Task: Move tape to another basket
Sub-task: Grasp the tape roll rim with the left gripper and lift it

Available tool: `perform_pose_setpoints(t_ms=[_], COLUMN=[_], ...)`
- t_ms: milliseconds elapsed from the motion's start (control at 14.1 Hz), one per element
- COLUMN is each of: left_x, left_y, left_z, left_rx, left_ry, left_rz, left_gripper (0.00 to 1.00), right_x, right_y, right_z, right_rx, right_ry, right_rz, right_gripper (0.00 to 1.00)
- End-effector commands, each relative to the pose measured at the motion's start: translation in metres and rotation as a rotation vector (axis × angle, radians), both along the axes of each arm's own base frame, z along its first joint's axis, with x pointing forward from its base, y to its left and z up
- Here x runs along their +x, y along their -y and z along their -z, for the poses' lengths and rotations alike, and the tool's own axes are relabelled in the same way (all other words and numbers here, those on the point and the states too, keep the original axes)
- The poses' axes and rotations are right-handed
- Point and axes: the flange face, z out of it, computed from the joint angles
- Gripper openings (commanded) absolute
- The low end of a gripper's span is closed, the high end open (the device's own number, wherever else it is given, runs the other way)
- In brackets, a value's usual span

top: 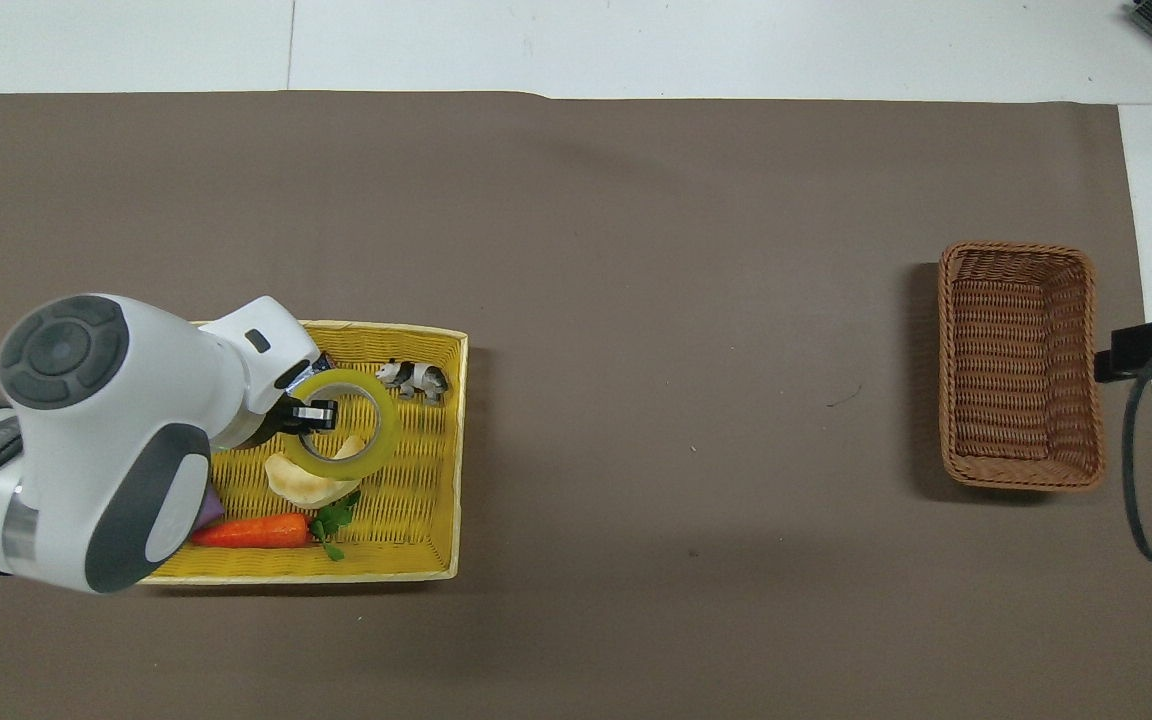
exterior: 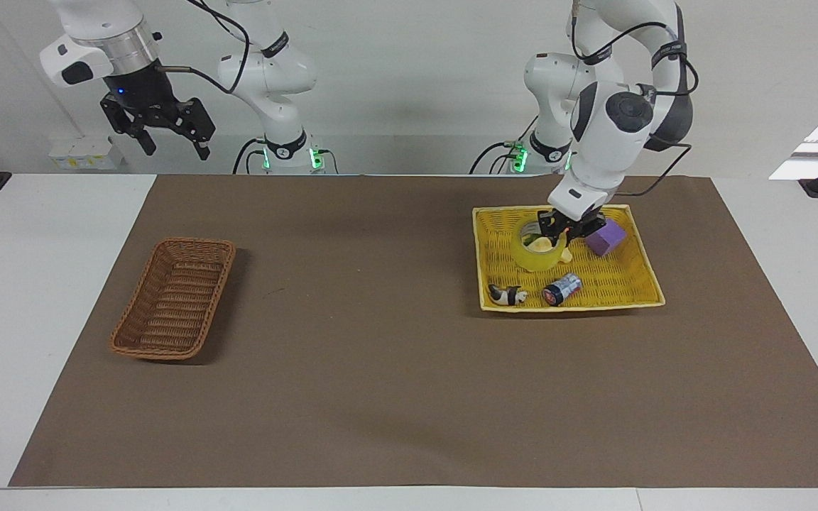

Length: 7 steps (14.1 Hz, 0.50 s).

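1. Yellow translucent tape (exterior: 541,253) hangs from the left tool (exterior: 560,232), which is clamped on one side of the roll's wall, one finger inside the core, so the ring stays level and open upward; it appears lifted just clear of the yellow tray (exterior: 633,289) beneath the tool.
2. Under and beside the tool lie a pale crescent toy (top: 308,484), a carrot (top: 248,531), a purple block (exterior: 606,236), a small can (exterior: 562,288) and a panda figure (exterior: 508,294); gripping the wall likely keeps these untouched.
3. Brown wicker basket (exterior: 174,298), the likely goal, sits on the counter (exterior: 380,369) well apart from the left tool, toward the right arm's end.
4. Right tool (exterior: 162,126) waits high above its own end of the counter, fingers apart, holding nothing; it is near that basket, possibly ready for a handover.
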Motion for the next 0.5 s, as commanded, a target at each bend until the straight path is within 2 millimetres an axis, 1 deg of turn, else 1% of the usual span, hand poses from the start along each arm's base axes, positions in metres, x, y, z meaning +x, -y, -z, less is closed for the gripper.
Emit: perform_pose_setpoints(t_ms=[0,71,284,427], left_x=[0.009,0.01,0.004,0.0], left_y=[0.003,0.004,0.003,0.002], left_z=[-0.05,-0.065,-0.103,-0.118], left_rx=[-0.006,-0.004,0.001,-0.007], left_ry=[-0.001,-0.008,-0.027,-0.009], left_rz=[-0.006,-0.01,0.002,0.005], left_gripper=[0.0,0.0,0.0,0.0], right_x=[-0.002,-0.002,-0.002,-0.002], right_y=[0.002,0.002,0.002,0.002], right_z=[-0.002,-0.002,-0.002,-0.002], right_rx=[0.032,0.032,0.032,0.032], right_ry=[-0.005,-0.003,-0.005,-0.005], right_rz=[-0.016,-0.016,-0.016,-0.016], right_gripper=[1.0,1.0,1.0,1.0])
